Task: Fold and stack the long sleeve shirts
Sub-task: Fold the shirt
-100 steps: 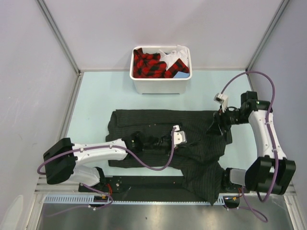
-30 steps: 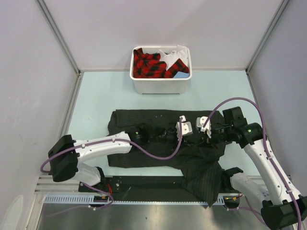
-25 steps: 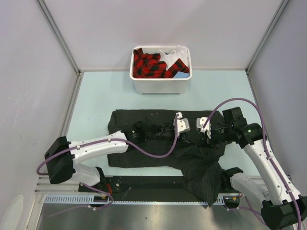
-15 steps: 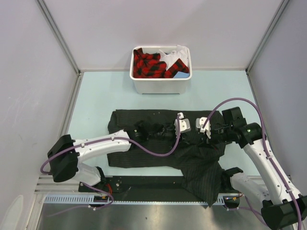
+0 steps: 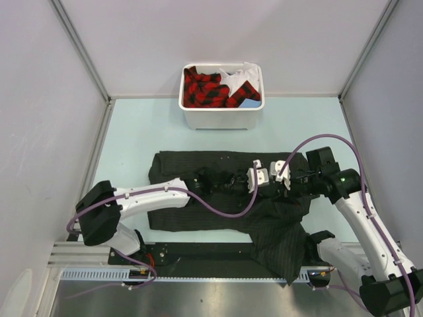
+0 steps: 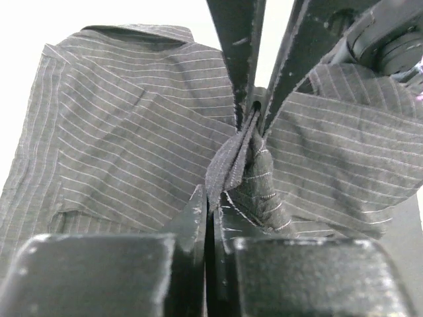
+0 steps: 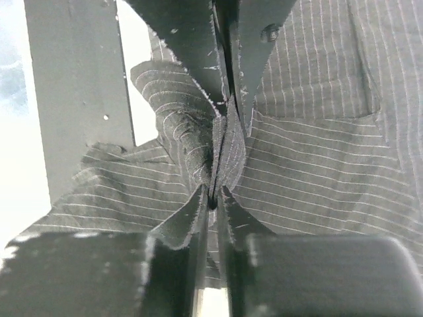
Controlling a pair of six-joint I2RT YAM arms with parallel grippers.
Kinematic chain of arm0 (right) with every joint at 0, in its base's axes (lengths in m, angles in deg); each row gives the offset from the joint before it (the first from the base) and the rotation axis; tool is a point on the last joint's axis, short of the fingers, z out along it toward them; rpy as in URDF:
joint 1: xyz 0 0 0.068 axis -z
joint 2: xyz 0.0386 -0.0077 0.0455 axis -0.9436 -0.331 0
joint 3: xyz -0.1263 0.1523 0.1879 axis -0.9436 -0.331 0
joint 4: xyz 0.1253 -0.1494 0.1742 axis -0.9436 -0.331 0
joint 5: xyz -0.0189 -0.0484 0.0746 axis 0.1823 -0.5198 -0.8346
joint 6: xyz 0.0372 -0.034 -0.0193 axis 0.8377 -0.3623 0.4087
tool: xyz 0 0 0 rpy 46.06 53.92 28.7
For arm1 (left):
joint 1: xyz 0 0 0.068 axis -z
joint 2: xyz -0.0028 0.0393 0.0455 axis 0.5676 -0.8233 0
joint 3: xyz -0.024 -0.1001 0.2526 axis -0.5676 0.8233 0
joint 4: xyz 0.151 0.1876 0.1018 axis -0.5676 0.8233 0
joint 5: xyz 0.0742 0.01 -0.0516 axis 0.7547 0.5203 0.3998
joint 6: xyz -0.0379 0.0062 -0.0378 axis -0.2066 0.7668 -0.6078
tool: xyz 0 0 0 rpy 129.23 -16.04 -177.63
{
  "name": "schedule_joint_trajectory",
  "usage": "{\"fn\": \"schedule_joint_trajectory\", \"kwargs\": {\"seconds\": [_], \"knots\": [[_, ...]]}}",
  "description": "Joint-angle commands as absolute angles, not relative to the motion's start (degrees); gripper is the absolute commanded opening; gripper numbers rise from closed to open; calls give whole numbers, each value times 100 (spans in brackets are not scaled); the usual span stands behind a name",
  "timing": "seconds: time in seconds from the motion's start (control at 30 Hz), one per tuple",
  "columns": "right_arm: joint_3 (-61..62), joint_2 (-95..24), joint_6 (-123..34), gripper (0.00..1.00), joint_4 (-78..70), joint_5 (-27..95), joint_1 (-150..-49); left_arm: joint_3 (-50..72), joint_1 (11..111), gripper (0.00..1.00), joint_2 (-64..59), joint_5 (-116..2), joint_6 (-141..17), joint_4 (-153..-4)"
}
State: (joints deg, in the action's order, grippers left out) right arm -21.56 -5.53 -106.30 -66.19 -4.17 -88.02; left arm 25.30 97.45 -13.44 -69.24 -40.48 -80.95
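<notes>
Pinching one raised ridge of the black pinstriped collared long-sleeve shirt (image 5: 198, 198), your left gripper (image 6: 210, 206) and right gripper (image 7: 211, 197) were both clamped on cloth, facing each other with tips almost touching. The shirt lay spread just in front of the white plastic bin (image 5: 221, 120), long axis crosswise. The ridge sat front-right of the bin, so your right gripper likely had the shorter reach.

Left arm (image 5: 149, 196), right arm (image 5: 361, 212): glossy white shells, black joint blocks, bulky black shoulder housings. Purple cable (image 5: 225, 213) loops loose off each. Small green light (image 5: 342, 176) on the right arm. White camera pods (image 5: 254, 178) at the wrists. Left claw (image 6: 210, 201), right claw (image 7: 211, 195): matte black fingers (image 6: 188, 222), edges scuffed pale, one screw head (image 7: 268, 32) showing.
</notes>
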Motion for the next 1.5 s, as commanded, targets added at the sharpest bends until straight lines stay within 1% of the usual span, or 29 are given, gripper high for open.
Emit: {"fn": "schedule_joint_trajectory", "kwargs": {"seconds": [0.0,0.03,0.1,0.13,0.2,0.23,0.3,0.37,0.47,0.5,0.53,0.57,0.63,0.7,0.73,0.83,0.97,1.13,1.17,1.33,1.47], "knots": [[-2113,-412,-10510,27,-6496,-342,-8860,2287,9804,0,-1065,-6973,-3908,-8158],[-2113,-394,-10352,40,-6452,-237,-8860,2314,9821,0,-829,-7061,-3873,-8123],[-2104,-289,-10000,50,-6434,-78,-8668,2305,9865,0,-555,-7376,-3750,-7930],[-2113,-254,-9956,59,-6460,-122,-8528,2279,9944,0,-432,-7491,-3697,-7825],[-2131,-166,-9859,66,-6451,-332,-7957,2192,10023,0,-98,-7710,-3566,-7692],[-2122,-192,-9806,71,-6408,-429,-7720,2156,10111,0,-1,-7781,-3513,-7518],[-2034,-445,-9457,78,-6163,-658,-7139,2007,10164,0,105,-7878,-3407,-7315],[-1851,-761,-9244,78,-6013,-711,-6849,1875,10164,0,62,-7827,-3433,-7122],[-1648,-1605,-8901,77,-5731,-675,-6532,1559,9945,0,-35,-7642,-3782,-7111],[-1517,-1833,-8700,75,-5609,-693,-6479,1384,9849,0,-113,-7581,-3959,-7138],[-1463,-2375,-8594,73,-5521,-685,-6470,1278,9604,0,-175,-7423,-4143,-7182],[-1376,-2641,-8454,71,-5450,-650,-6478,1077,9463,0,-237,-7352,-4563,-7234],[-1095,-3474,-8112,62,-5257,-588,-6470,917,9016,0,-448,-7229,-5178,-7340],[-753,-4030,-7908,54,-5160,-553,-6452,820,8559,0,-597,-7097,-5532,-7375],[-638,-4494,-7768,53,-5159,-535,-6452,846,8382,0,-615,-7053,-5960,-7463],[-312,-5163,-7635,52,-5177,-500,-6461,1345,7740,0,-563,-7062,-6561,-7551],[-101,-5675,-7626,51,-5203,-316,-6505,2128,7168,0,-299,-6825,-6790,-7639],[14,-5931,-7740,47,-5335,-34,-6715,3076,6465,0,-167,-6666,-7098,-7894],[5,-5940,-7819,43,-5387,1,-6742,3183,6360,0,-176,-6701,-7133,-7877],[-48,-5879,-7898,42,-5493,220,-6821,4061,5569,0,-70,-6797,-7186,-8210],[-65,-5826,-7925,43,-5493,431,-6926,4256,5173,0,-114,-7245,-7108,-8518]]}}
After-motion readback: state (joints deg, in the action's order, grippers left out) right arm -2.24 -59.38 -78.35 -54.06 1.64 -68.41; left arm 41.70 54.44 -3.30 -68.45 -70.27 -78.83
